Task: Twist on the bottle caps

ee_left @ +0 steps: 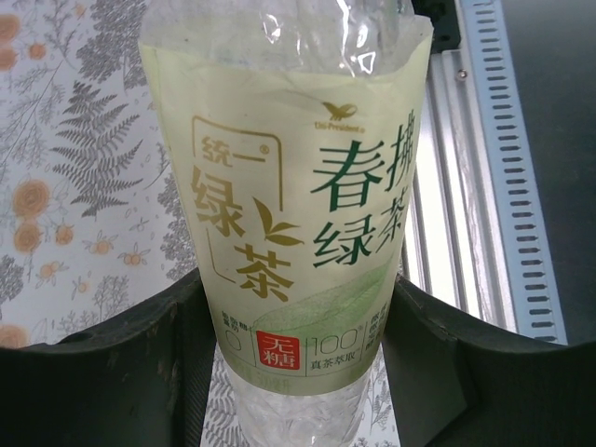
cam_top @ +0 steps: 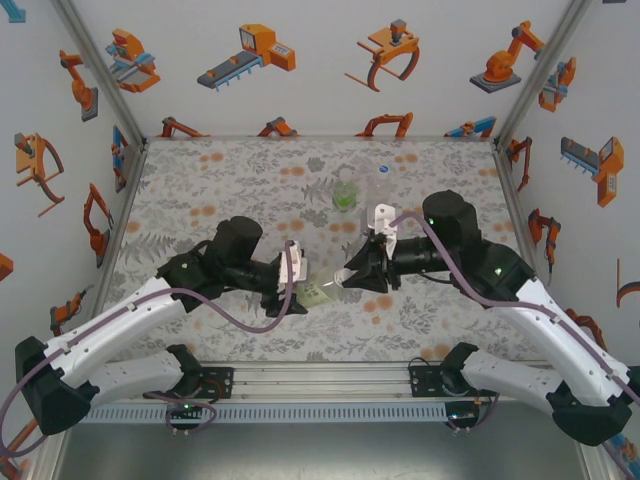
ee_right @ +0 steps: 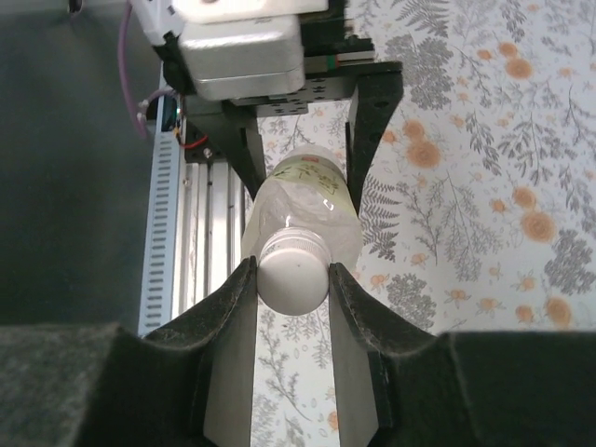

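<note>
A clear bottle with a pale yellow label (ee_left: 289, 214) is held off the table between the two arms, lying roughly level (cam_top: 316, 293). My left gripper (ee_left: 293, 363) is shut on its lower body, one dark finger (ee_left: 121, 363) on each side. A white cap (ee_right: 292, 272) sits on the bottle's neck. My right gripper (ee_right: 292, 279) is shut on that cap, both jaws touching its sides. From above, the left gripper (cam_top: 298, 290) and the right gripper (cam_top: 340, 282) face each other over the table's near middle.
A bottle with a green label (cam_top: 345, 196) and an unlabelled clear bottle (cam_top: 378, 186) stand at the back centre of the floral table (cam_top: 200, 190). A metal rail (cam_top: 320, 380) runs along the near edge. Printed walls close in the sides and back.
</note>
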